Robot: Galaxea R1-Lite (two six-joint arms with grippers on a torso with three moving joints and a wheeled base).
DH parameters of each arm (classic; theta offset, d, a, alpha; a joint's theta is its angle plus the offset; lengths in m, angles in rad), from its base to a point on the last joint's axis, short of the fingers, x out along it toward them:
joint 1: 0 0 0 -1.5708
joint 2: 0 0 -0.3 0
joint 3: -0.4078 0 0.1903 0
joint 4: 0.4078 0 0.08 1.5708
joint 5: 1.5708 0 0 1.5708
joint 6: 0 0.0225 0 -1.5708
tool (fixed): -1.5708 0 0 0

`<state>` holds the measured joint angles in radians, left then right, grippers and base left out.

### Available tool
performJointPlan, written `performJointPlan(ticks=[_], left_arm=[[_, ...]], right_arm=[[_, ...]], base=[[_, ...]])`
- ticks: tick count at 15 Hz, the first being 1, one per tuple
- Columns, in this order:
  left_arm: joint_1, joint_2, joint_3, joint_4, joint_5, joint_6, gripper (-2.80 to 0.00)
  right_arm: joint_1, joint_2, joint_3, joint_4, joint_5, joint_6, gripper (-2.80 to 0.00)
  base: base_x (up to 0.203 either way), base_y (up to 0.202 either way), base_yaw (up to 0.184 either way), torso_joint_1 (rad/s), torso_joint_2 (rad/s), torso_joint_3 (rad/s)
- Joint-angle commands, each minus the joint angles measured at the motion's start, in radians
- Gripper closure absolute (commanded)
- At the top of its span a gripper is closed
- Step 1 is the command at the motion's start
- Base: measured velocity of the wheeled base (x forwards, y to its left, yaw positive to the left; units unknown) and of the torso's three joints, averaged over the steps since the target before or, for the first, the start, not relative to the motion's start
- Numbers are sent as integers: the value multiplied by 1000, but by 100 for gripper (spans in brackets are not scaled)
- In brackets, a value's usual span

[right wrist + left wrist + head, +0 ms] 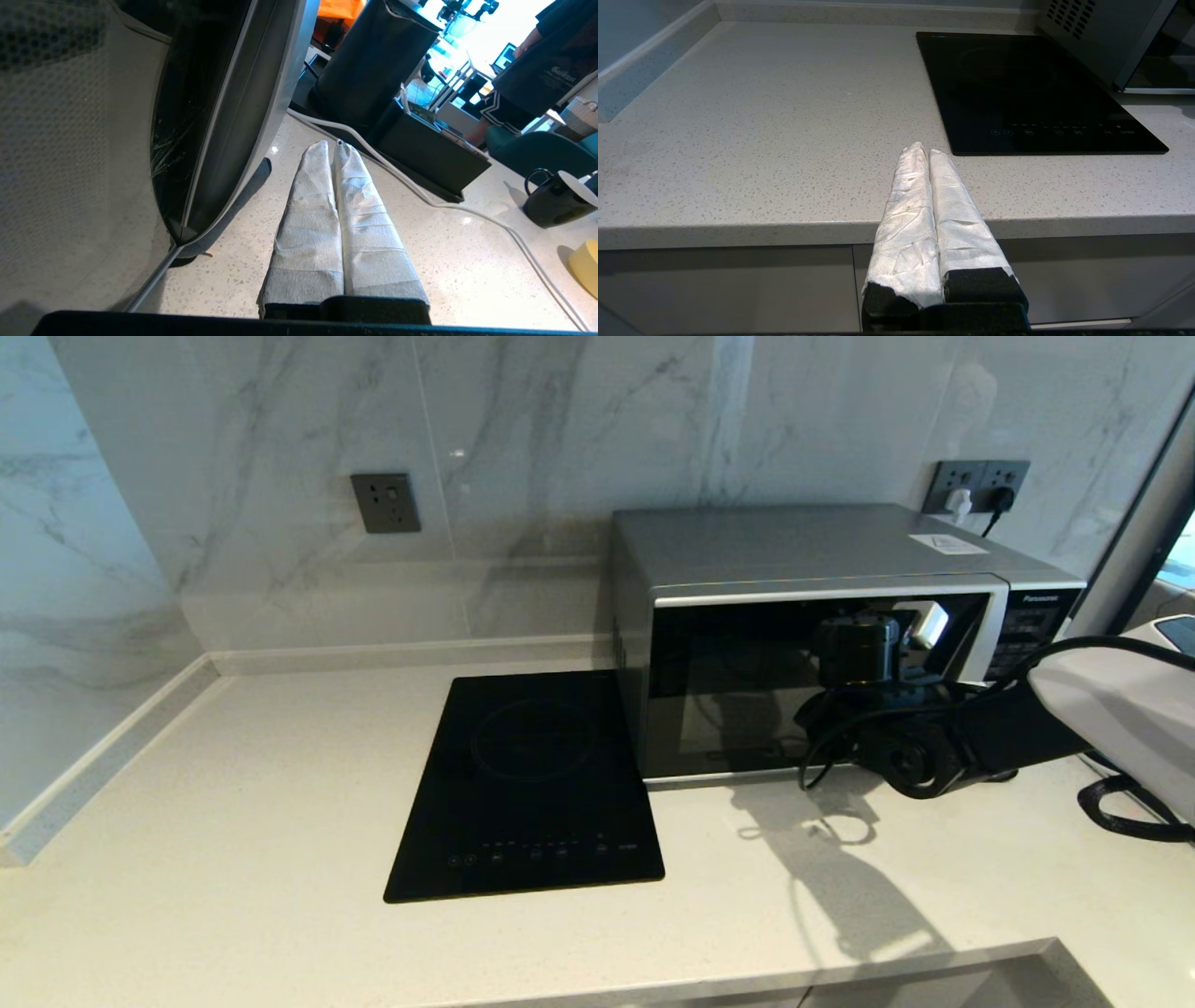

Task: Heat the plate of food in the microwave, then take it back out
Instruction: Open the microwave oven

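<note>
The silver-grey microwave point(794, 551) stands at the back right of the counter, and its dark glass door looks shut. My right gripper point(924, 623) is raised in front of that door, close to the handle side. In the right wrist view its white-wrapped fingers point(308, 224) are pressed together with nothing between them, just beside the door's curved silver handle point(261, 93). My left gripper point(924, 150) hangs shut and empty over the counter's front edge, left of the cooktop. The plate of food is out of view.
A flat black glass cooktop point(527, 784) is set into the counter left of the microwave. Wall sockets point(976, 485) with plugs sit behind the microwave. To the microwave's right are a white cable point(420, 191), a black box point(420, 149), a black mug point(556, 200) and a yellow object point(586, 273).
</note>
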<state>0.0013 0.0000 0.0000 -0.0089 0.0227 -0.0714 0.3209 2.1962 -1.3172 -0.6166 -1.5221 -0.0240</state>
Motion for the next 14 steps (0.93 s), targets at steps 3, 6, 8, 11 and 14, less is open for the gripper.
performJointPlan(ticks=[3, 6, 8, 11, 14], left_arm=[[0, 2, 0, 0, 0, -1, 0], [0, 2, 0, 0, 0, -1, 0], [0, 2, 0, 0, 0, -1, 0], [0, 2, 0, 0, 0, -1, 0], [0, 2, 0, 0, 0, -1, 0]], right_arm=[[9, 19, 12, -5, -8, 10, 0], [19, 14, 9, -5, -8, 8, -280], [23, 14, 7, -5, -8, 6, -280], [20, 25, -8, -5, -8, 3, -280], [4, 45, -29, -5, -8, 4, -280]], base=[[0, 0, 0, 0, 0, 0], [0, 0, 0, 0, 0, 0], [0, 0, 0, 0, 0, 0], [0, 0, 0, 0, 0, 0], [0, 0, 0, 0, 0, 0]])
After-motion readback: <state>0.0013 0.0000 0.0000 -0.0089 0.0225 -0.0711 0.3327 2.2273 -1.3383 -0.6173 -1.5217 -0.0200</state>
